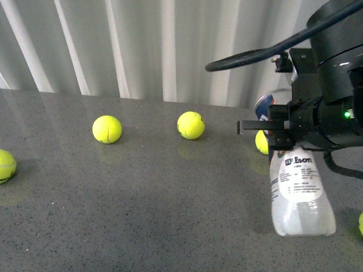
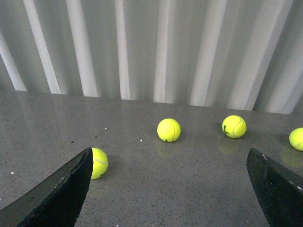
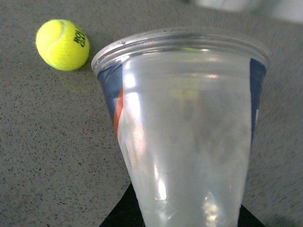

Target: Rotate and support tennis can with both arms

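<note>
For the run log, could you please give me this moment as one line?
right gripper: shut on tennis can | left gripper: fingers open, empty | tennis balls: loose on table

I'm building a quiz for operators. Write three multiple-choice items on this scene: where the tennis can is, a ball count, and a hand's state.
1. Front view: where is the tennis can?
A) far left
B) right, in the right hand
C) centre
2. How many tennis balls show in the left wrist view?
A) two
B) four
C) six
3. The left hand is:
A) open, empty
B) shut on a ball
C) shut on the can
Answers: 1 B, the hand clasps it at right; 2 B, four lie on the grey table; 3 A, fingers wide apart, gripping nothing.
</note>
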Available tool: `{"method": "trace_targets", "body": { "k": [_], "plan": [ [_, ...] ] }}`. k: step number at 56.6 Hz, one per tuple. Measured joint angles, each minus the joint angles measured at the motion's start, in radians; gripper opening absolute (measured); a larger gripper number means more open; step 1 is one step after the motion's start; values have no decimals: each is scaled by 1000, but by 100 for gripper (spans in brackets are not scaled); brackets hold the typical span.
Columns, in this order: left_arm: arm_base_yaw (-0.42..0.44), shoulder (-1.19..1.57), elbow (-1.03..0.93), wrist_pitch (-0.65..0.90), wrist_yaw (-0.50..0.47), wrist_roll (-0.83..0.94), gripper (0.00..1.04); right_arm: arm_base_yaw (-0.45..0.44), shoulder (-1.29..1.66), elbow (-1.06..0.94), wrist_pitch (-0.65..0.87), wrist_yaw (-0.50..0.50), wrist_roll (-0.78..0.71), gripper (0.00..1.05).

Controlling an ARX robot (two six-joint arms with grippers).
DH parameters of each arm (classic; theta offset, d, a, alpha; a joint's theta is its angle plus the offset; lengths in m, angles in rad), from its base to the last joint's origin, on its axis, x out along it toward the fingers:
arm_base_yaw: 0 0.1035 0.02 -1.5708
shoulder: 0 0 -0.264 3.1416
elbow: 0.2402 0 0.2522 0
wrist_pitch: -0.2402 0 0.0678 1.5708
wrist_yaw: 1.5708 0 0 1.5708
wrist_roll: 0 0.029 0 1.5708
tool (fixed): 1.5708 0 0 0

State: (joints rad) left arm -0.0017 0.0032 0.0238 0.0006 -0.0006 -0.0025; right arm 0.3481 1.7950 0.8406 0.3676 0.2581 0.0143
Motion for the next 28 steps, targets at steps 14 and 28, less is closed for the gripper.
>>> {"method": "trace_targets", "body": {
  "k": [14, 28],
  "plan": [
    [0, 0, 0, 0, 0, 0, 98, 38, -68, -210, 260, -51, -505, 13],
    [0, 0, 0, 0, 0, 0, 98, 105, -32, -327, 440, -129, -948, 12]
  ]
}}
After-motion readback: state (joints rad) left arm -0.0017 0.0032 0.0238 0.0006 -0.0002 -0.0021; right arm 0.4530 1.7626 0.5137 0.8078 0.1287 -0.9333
